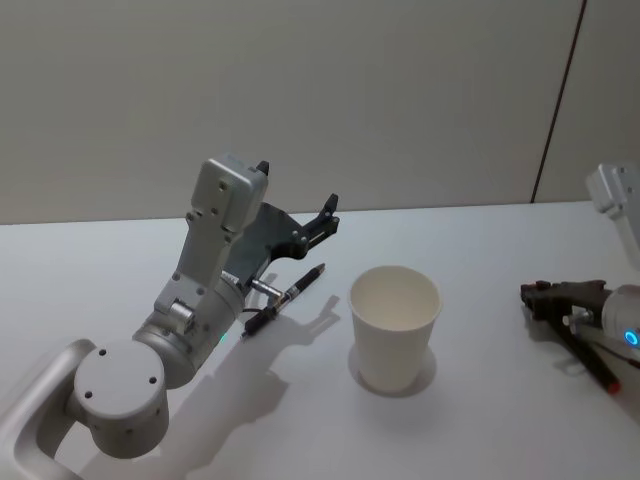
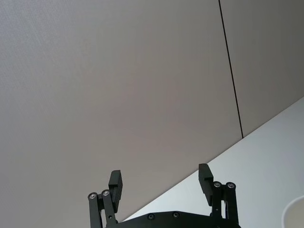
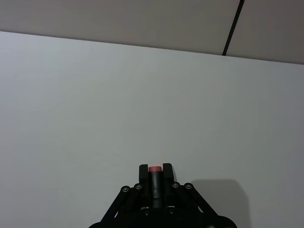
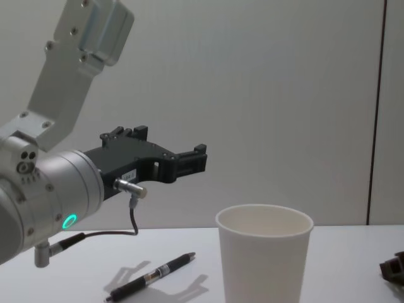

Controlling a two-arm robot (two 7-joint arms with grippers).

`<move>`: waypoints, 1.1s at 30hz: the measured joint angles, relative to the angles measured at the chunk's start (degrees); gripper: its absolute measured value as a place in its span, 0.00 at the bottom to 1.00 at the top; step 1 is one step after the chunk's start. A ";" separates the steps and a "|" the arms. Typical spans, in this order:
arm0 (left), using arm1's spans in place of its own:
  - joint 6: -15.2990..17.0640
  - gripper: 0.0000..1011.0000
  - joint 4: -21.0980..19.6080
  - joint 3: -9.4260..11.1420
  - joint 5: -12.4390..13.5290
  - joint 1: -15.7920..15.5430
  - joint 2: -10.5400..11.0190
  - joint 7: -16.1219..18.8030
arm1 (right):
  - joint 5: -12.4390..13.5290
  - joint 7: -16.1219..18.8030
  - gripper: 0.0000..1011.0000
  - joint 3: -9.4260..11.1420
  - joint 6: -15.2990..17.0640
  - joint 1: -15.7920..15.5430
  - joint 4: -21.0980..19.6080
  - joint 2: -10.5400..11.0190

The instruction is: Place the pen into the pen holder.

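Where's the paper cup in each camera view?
Head view: paper cup right of centre, right of the black pen.
Chest view: cup at bottom, right of centre.
Left wrist view: likely its rim, lower right corner.
Right wrist view: not in it.
Shared landmark: dark wall seam.

L arm point(image 1: 205, 270): silver-grey round joints, flat end cap point(image 1: 120, 388) w/ small screws, boxy grey link. Green ring light point(image 4: 66, 221) behind jaws; black cable point(image 4: 132, 218) w/ metal plug point(image 4: 129, 185) there. L gripper point(image 2: 160, 173) black, silver pivot screws point(image 2: 217, 184), small white label point(image 4: 128, 175). R gripper point(image 3: 155, 168) black too, blue light point(image 1: 631, 337) behind jaws.
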 joint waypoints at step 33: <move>0.00 0.99 0.00 0.00 0.00 0.00 0.00 0.00 | -1.46 2.48 0.16 0.67 -15.59 8.16 -0.47 -2.79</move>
